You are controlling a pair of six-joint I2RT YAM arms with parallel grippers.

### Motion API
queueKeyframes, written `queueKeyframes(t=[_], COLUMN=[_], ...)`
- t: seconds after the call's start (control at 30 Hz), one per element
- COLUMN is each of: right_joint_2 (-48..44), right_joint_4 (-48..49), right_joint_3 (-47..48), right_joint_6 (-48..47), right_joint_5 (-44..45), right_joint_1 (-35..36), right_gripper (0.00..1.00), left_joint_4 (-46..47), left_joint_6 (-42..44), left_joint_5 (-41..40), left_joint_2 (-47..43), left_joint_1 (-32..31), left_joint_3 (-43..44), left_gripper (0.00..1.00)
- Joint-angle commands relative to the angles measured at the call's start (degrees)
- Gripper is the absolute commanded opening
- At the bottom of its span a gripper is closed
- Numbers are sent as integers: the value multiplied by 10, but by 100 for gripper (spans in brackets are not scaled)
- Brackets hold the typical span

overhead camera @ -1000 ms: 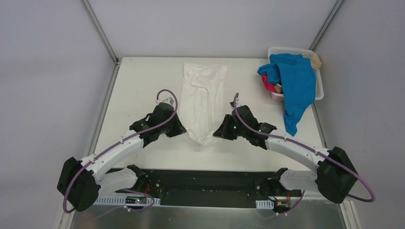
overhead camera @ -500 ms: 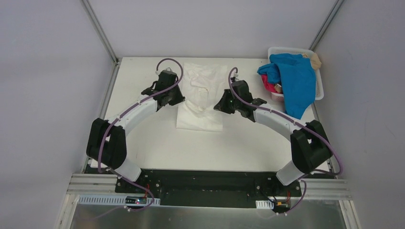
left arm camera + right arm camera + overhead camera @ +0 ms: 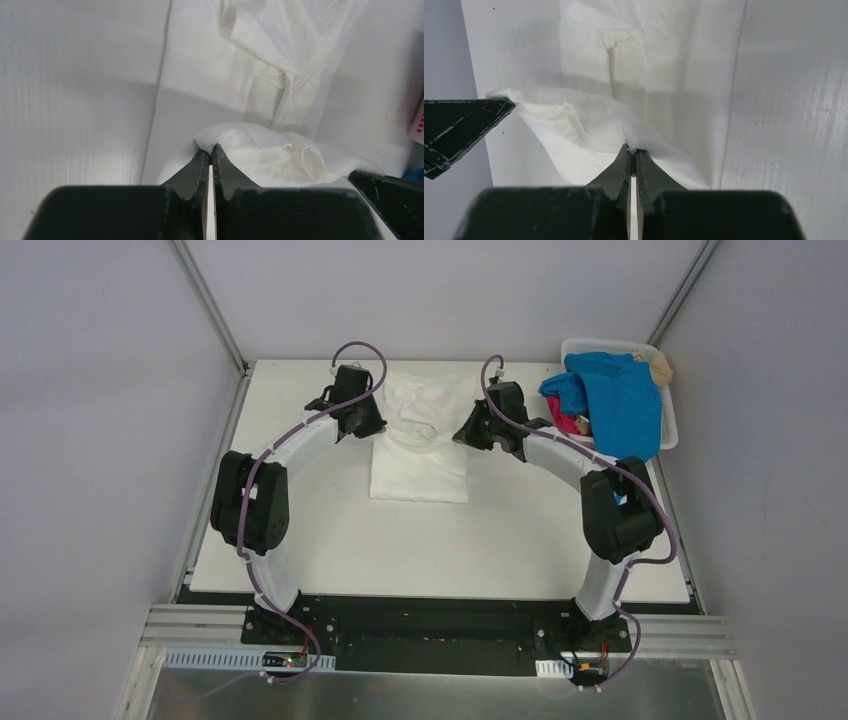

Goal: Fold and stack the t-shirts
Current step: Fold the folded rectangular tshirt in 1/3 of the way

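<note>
A white t-shirt [image 3: 420, 465] lies lengthwise in the far middle of the table, doubled over on itself. My left gripper [image 3: 375, 428] is shut on a corner of the lifted cloth edge on the shirt's left side. In the left wrist view that gripper [image 3: 210, 148] pinches a white fold above the flat shirt [image 3: 260, 55]. My right gripper [image 3: 462, 435] is shut on the opposite corner, and its wrist view shows the gripper [image 3: 633, 148] biting cloth over the shirt [image 3: 674, 60]. A bright blue t-shirt [image 3: 620, 410], a pink one [image 3: 562, 422] and a tan one [image 3: 660, 365] are piled at the far right.
A white slotted basket [image 3: 668, 400] at the far right corner holds the coloured shirts, with the blue one draped over its near rim. Metal frame posts stand at both far corners. The table's near edge runs along the black base rail [image 3: 430, 615].
Both arms have stretched away from their bases, carrying the shirt's near end up and over toward the far end. The shirt went from a long strip to a shorter, doubled shape.
</note>
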Motion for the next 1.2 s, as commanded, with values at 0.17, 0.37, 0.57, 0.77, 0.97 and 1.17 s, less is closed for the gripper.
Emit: queueKeyframes(t=[0.17,0.37,0.57,0.77,0.97,1.17], right_joint_2=[48,60,91,105,52,-15], right_joint_4=[19,19,7,7,9,19], right_joint_3=[50,51,75,102,81,1], right_joint_6=[-1,3,11,23,16,15], right_joint_5=[-15,21,39,59,114,36], right_joint_1=[-18,-18,-21,-23,-23,-18], right_gripper=[0,0,0,24,88,99], left_joint_4=[8,8,8,2,-9,-11], left_joint_6=[31,30,27,38,54,38], left_joint_5=[59,81,91,122,103,91], left_joint_2=[72,121,147,158,92,0], left_joint_1=[21,29,39,47,49,49], left_joint_3=[75,109,126,145,107,-7], left_gripper=[0,0,7,47,99,99])
